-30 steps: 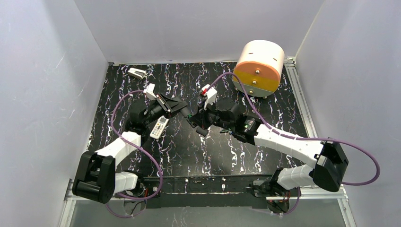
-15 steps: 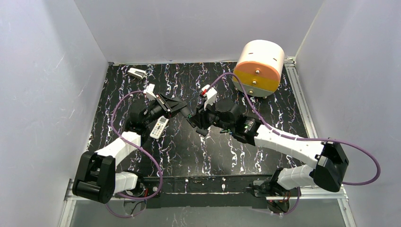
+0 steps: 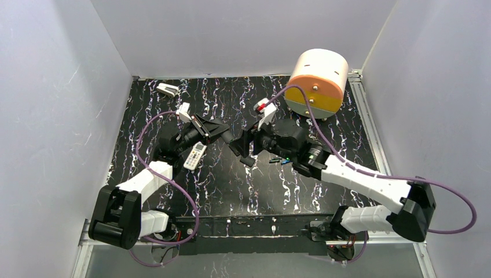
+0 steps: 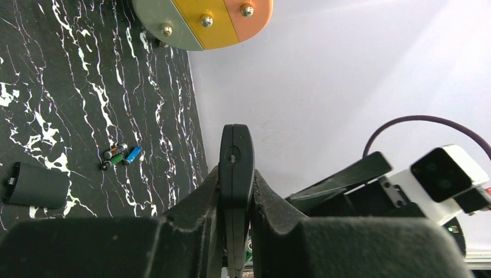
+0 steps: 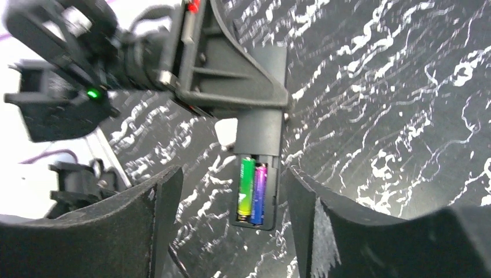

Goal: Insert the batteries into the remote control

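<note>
Black remote control, compartment open, holds green and purple batteries

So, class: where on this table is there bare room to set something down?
Bare: the near table between the arms' bases, and the far strip between the white block and the drum. Crowded: mid-table, around the white remote and loose batteries.
</note>
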You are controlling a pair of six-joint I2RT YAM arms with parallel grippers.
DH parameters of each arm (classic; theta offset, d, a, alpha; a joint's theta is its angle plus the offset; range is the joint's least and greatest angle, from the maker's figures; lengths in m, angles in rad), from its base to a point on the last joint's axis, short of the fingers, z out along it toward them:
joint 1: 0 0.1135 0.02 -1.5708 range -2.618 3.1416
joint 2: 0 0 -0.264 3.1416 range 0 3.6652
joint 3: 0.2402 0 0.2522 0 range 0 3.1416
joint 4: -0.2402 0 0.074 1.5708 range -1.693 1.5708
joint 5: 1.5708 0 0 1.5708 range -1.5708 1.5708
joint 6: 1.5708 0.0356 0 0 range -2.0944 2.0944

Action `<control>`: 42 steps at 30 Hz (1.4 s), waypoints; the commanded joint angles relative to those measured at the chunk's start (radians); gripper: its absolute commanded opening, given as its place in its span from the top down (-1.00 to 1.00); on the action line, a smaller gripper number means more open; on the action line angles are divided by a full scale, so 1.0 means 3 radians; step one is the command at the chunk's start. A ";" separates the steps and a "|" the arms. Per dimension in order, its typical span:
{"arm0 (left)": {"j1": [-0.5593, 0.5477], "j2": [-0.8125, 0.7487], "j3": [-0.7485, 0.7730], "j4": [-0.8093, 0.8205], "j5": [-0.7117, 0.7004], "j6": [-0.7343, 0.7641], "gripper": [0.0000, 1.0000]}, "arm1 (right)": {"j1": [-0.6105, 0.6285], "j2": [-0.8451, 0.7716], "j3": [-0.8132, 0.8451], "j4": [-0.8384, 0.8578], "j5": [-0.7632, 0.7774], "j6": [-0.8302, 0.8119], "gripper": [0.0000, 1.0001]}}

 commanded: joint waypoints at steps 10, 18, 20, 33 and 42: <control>0.0004 -0.0168 0.0197 0.0129 -0.0022 0.0064 1.00 | -0.0043 -0.0438 -0.0236 0.0205 0.1559 0.1858 -0.86; 0.0004 -0.0113 0.0313 0.0129 -0.0086 0.0083 1.00 | -0.0150 -0.0325 -0.0368 0.0374 0.1100 0.2854 -0.97; 0.0004 -0.0090 0.0352 0.0129 -0.0098 0.0073 1.00 | -0.0185 -0.0299 -0.0471 0.0656 0.0866 0.3081 -0.97; 0.0004 0.0081 0.0575 0.0130 -0.0137 0.0038 1.00 | -0.0319 -0.0224 -0.0561 0.1269 0.0332 0.3589 -0.97; 0.0004 0.0066 0.0601 0.0129 -0.0147 0.0100 1.00 | -0.0350 -0.0321 -0.0406 0.0760 0.0552 0.3188 -0.97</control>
